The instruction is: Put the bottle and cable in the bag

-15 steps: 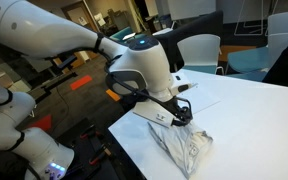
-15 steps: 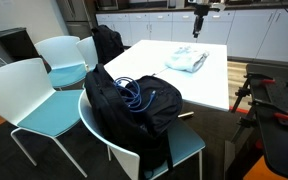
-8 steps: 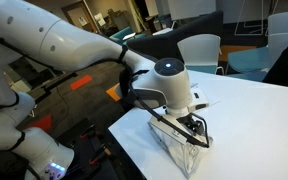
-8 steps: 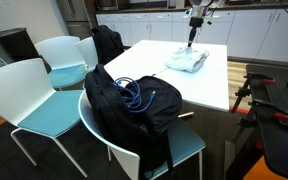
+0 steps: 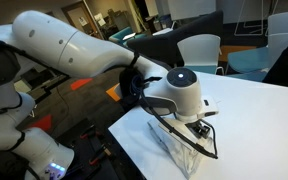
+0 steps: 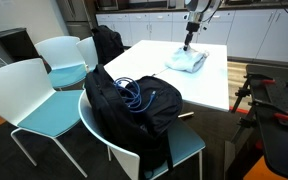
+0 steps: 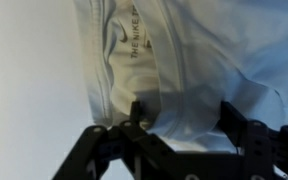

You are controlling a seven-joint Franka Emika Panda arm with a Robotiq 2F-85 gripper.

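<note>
A crumpled pale blue-white cloth (image 7: 184, 50) with a Nike mark lies on the white table (image 6: 159, 70) and shows in both exterior views (image 5: 180, 152) (image 6: 187, 62). My gripper (image 7: 184, 125) is open, low over the cloth, one finger on each side of a fold; it also shows in both exterior views (image 5: 200, 135) (image 6: 188, 46). A black backpack (image 6: 134, 115) sits on a chair by the table with a blue cable (image 6: 140, 93) coiled on top. No bottle is in view.
Several white and teal chairs (image 6: 29, 95) stand around the table. A second dark bag (image 6: 108, 42) sits on a far chair. White cabinets (image 6: 254, 30) line the back wall. The table edge (image 5: 124, 140) is close to the cloth.
My arm has moved forward and down, from above the table to just over the cloth. The cloth, backpack and cable have not moved.
</note>
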